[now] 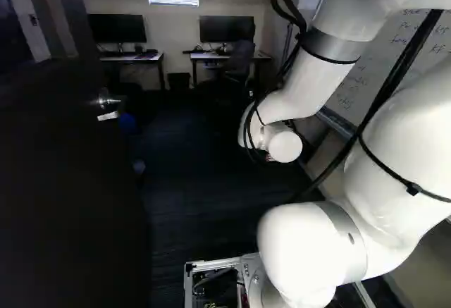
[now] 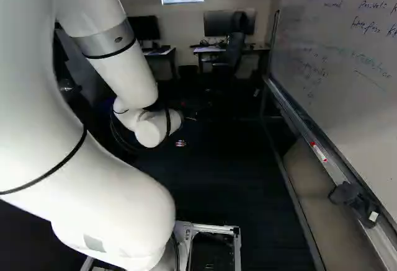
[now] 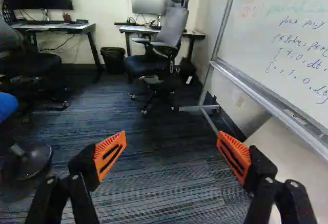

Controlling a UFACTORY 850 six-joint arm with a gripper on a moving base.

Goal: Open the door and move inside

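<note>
The dark door (image 1: 63, 181) stands open along the left side of the left base view, its metal handle (image 1: 105, 100) at the edge facing the room. My arm's wrist is to the right of that handle, apart from it. Beyond the wrist in the right base view, the gripper (image 2: 180, 142) is mostly hidden; only a small reddish part shows. In the wrist view the gripper (image 3: 171, 155) is open, its orange pads wide apart with nothing between them. Carpeted floor (image 3: 154, 183) lies ahead of the fingers.
A whiteboard (image 2: 338, 66) on a metal frame runs along the right. Ahead are desks with monitors, an office chair (image 3: 161, 39) and a waste bin (image 3: 113, 59). A round-based blue seat (image 3: 7, 106) and another dark chair (image 3: 31, 65) stand left of the gripper.
</note>
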